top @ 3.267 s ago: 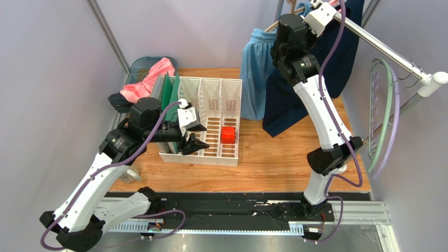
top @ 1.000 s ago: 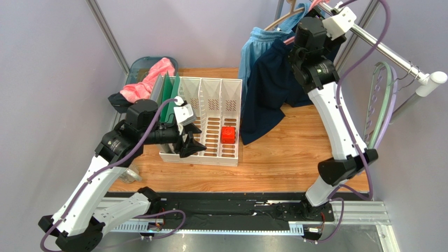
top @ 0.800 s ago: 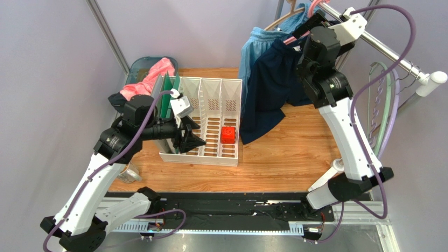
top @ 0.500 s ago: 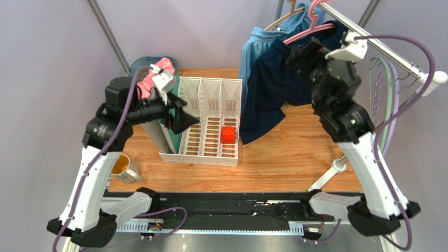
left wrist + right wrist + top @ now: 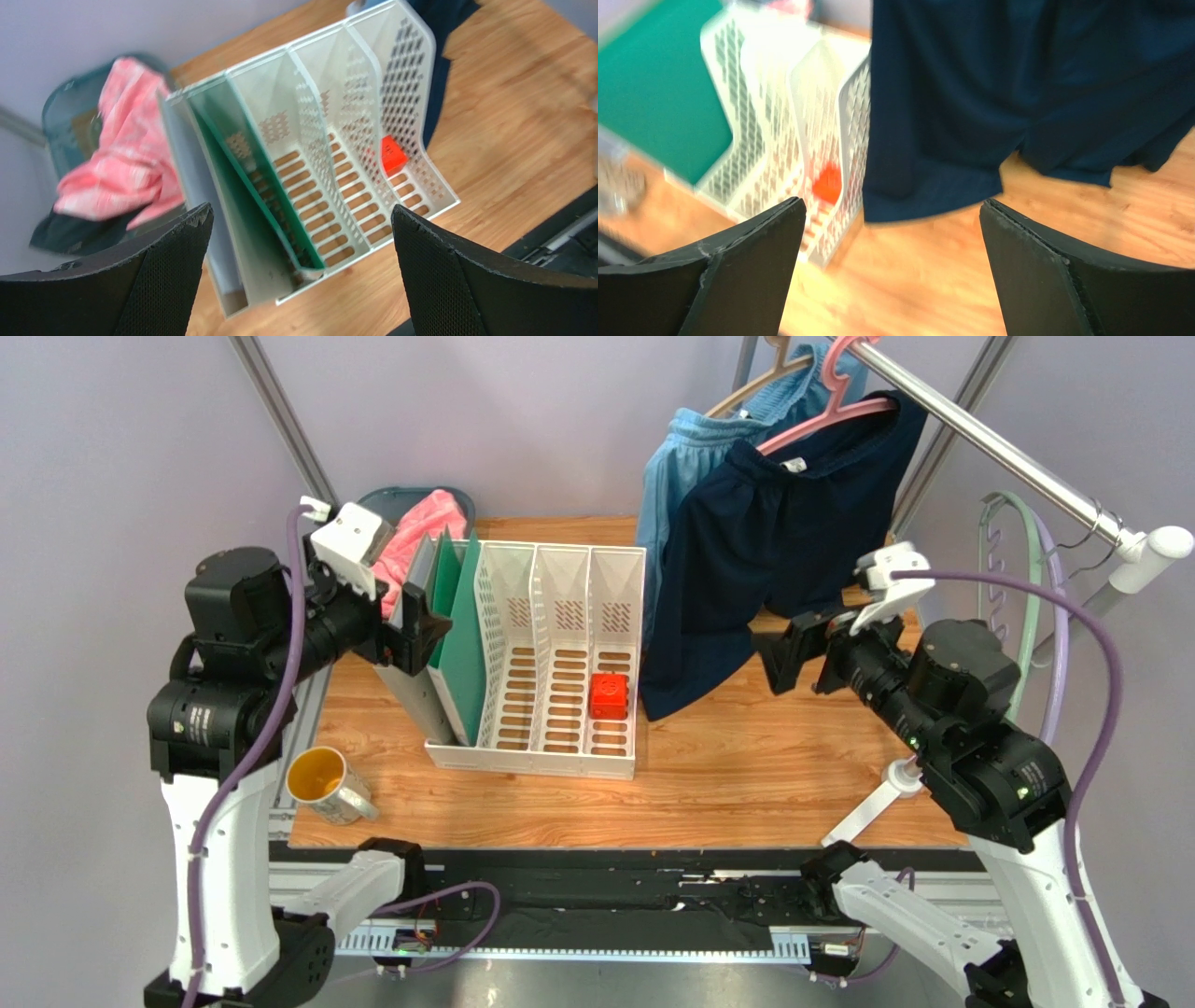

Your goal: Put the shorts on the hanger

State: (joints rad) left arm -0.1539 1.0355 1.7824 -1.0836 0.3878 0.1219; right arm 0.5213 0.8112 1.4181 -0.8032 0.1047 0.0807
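The dark navy shorts (image 5: 786, 532) hang from the pink hanger (image 5: 831, 420), whose hook sits over the metal rail (image 5: 1010, 462). In the right wrist view the shorts (image 5: 1018, 91) fill the top, their hem above the wood. My right gripper (image 5: 793, 651) (image 5: 892, 204) is open, below and in front of the shorts, touching nothing. My left gripper (image 5: 421, 626) (image 5: 300, 210) is open and empty, raised above the left end of the white file rack (image 5: 337, 140).
Light blue shorts (image 5: 687, 476) hang beside the navy pair on a wooden hanger (image 5: 744, 385). The white rack (image 5: 561, 658) holds green dividers and a red block (image 5: 608, 696). A pink cloth (image 5: 414, 532) lies in a bin at back left. A cup (image 5: 320, 777) lies at the front left. Green and lilac hangers (image 5: 1031, 630) hang at right.
My right gripper left the hanger at the rail and dropped back toward the front, opening. My left gripper lifted out of the rack and drew back left, opening wide.
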